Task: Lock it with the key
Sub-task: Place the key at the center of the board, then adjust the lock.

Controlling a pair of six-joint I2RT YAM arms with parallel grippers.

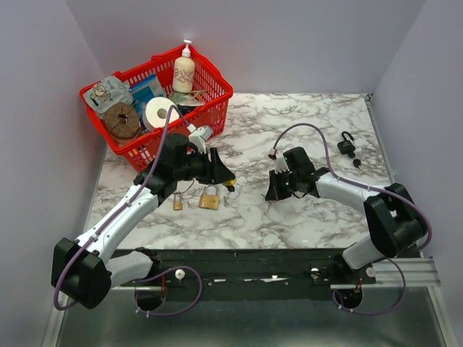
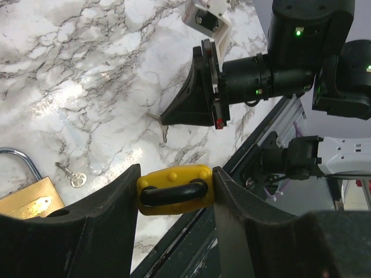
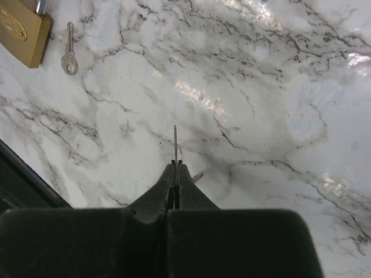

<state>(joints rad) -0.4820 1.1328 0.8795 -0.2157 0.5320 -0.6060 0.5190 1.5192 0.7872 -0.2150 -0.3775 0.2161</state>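
Left pincer (image 1: 221,176) clamped on the small yellow padlock with black shackle (image 2: 174,186), left of centre over the marble-pattern desk (image 1: 289,116). Right pincer (image 3: 175,174) pinched fully together on the thin metal key (image 3: 175,142), blade poking past the tips, near the lock but apart from it.

Risks:
- Key is held by a sliver, so it'll likely pivot or slip on contact.
- I can't see the keyway, so misalignment is likely.
- Insertion push could twist the lock in my left grip.
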